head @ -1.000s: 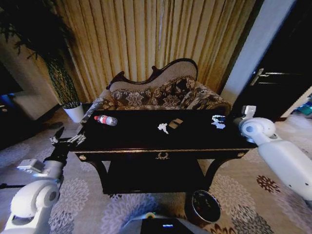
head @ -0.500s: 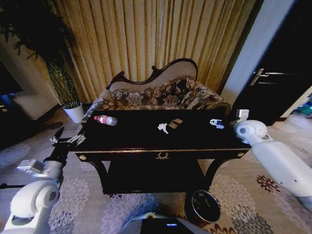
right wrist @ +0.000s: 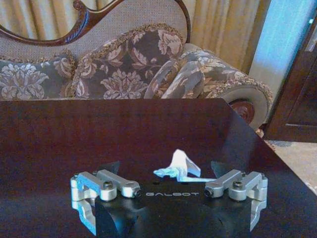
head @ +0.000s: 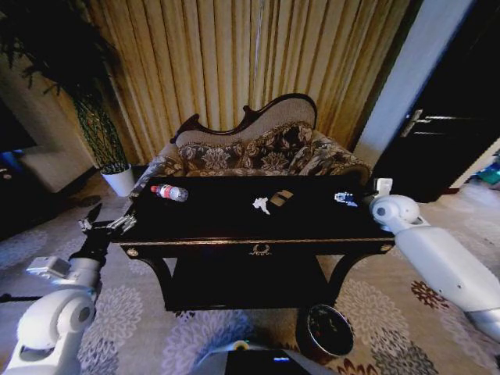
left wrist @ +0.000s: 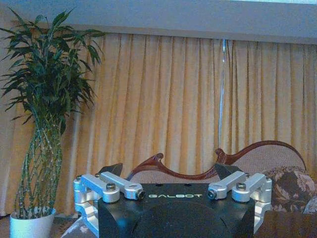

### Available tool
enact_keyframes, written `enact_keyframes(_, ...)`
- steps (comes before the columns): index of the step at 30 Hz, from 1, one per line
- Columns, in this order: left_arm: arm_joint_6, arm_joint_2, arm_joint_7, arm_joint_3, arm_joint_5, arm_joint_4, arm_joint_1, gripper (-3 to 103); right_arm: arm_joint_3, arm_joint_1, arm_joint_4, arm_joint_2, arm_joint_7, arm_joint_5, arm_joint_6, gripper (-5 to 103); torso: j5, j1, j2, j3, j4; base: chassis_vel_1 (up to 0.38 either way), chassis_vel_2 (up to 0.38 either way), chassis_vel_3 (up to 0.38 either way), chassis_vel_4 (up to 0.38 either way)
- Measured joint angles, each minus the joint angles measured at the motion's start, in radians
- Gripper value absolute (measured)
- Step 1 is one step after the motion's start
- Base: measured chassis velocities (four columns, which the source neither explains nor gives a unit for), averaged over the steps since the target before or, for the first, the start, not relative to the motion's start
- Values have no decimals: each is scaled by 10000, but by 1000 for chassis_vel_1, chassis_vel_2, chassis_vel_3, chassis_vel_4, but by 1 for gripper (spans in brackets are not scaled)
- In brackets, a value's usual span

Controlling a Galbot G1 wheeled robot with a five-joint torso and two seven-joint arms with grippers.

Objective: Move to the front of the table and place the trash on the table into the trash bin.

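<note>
The right gripper (right wrist: 168,184) is held with jaws spread wide above the right end of the large near-black wooden table (head: 234,223), a white crumpled paper scrap (right wrist: 178,167) lying between its fingers. From that scrap, a second white scrap (head: 261,205) and a brownish piece (head: 281,198) are seen at 9 o'clock, mid-table; the clear plastic bottle with red cap (head: 169,192) lies farther on, near the left end. The round black trash bin (head: 326,331) stands on the carpet at 6 o'clock. The left gripper (head: 106,226) is parked, jaws apart, beside the table's left front corner.
</note>
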State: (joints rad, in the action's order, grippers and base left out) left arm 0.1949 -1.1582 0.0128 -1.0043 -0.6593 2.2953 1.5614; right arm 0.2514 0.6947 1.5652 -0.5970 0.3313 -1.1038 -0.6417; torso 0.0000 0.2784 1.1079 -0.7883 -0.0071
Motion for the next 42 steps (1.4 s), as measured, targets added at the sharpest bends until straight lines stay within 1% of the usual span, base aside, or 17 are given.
enact_keyframes(18,0,-16,27,-4,-13,-1,6,100,72,315,-141,-23,-78,378,33,101,0,0,0,0,-1,0,0,0,0)
enact_keyframes(20,0,-19,29,2,-14,21,6,100,79,319,-146,-26,-61,408,52,92,0,0,0,0,0,0,0,0,0)
enact_keyframes(22,1,-19,29,15,-13,30,6,100,87,324,-152,-27,-53,412,59,92,0,0,0,0,0,0,0,0,0)
enact_keyframes(23,1,-19,29,27,-13,36,3,100,98,340,-152,-24,-50,413,68,82,0,0,0,0,0,0,0,0,0)
enact_keyframes(24,1,-19,29,27,-13,36,3,100,98,340,-152,-24,-50,413,68,82,0,0,0,0,0,0,0,0,0)
enact_keyframes(26,4,-19,31,45,-13,52,-3,100,116,391,-152,-18,-47,416,115,71,0,-1,0,0,0,0,0,0,0)
enact_keyframes(27,5,-19,34,55,-13,61,-4,100,117,407,-152,-18,-46,421,138,71,0,0,0,0,-1,0,0,0,0)
enact_keyframes(28,9,-13,37,62,-14,75,-5,100,119,423,-152,-19,-45,426,159,65,0,0,0,0,-1,0,0,0,0)
enact_keyframes(29,9,-13,37,62,-14,75,-5,100,119,423,-152,-19,-45,426,159,65,0,0,0,0,-1,0,0,0,0)
enact_keyframes(31,16,11,42,63,-17,95,-12,100,122,441,-146,-25,-43,429,179,54,0,0,0,0,0,0,0,0,0)
enact_keyframes(32,16,11,42,63,-17,95,-12,100,122,441,-146,-25,-43,429,179,54,0,0,0,0,0,0,0,0,0)
enact_keyframes(33,18,21,44,63,-22,98,-12,100,125,443,-135,-28,-43,429,190,44,0,-1,0,0,0,0,0,0,0)
enact_keyframes(35,21,22,57,65,-24,107,-11,100,132,450,-121,-32,-39,429,213,38,0,0,0,0,0,0,0,0,0)
enact_keyframes(36,21,22,57,65,-24,107,-11,100,132,450,-121,-32,-39,429,213,38,0,0,0,0,0,0,0,0,0)
enact_keyframes(39,23,9,66,81,-24,134,-5,100,169,481,-99,-31,-36,424,243,22,0,-1,0,0,0,0,0,0,0)
enact_keyframes(40,23,9,66,81,-24,134,-5,100,169,481,-99,-31,-36,424,243,22,0,-1,0,0,0,0,0,0,0)
enact_keyframes(42,24,8,76,80,-25,136,-5,100,228,559,-75,-41,-34,416,254,12,0,0,0,0,-1,0,0,0,0)
